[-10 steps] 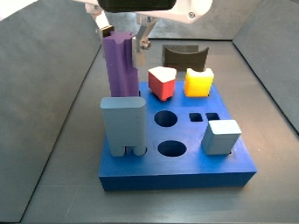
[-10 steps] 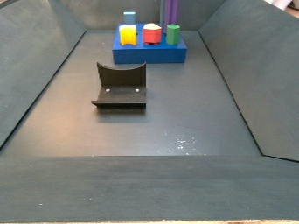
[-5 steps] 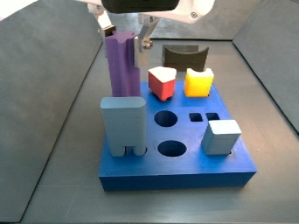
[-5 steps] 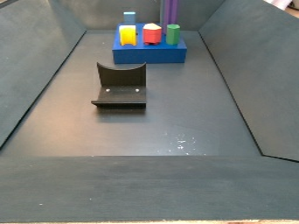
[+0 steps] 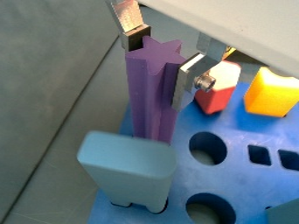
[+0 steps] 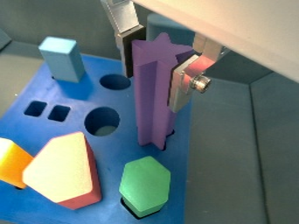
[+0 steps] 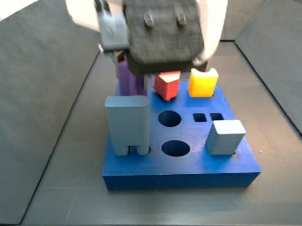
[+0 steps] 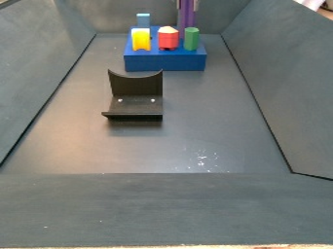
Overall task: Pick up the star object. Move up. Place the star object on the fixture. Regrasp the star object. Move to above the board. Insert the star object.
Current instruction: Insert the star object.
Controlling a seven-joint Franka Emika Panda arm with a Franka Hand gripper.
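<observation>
The star object is a tall purple prism with ridged sides, standing upright with its lower end in the blue board. In both wrist views my gripper is shut on its top, one silver finger against each side. The star object rises beside a round hole in the board. In a side view the gripper is a large blurred mass low over the board, hiding the top of the star object. The fixture stands apart on the floor, nearer than the board.
A tall grey-blue peg, a red peg, a yellow peg and a light grey-blue cube stand on the board. A green hexagonal peg sits close to the star's foot. Sloping dark walls enclose the floor.
The gripper has come down over the board with the star object in it, so less of the purple prism shows above the board. It blurs in the side view.
</observation>
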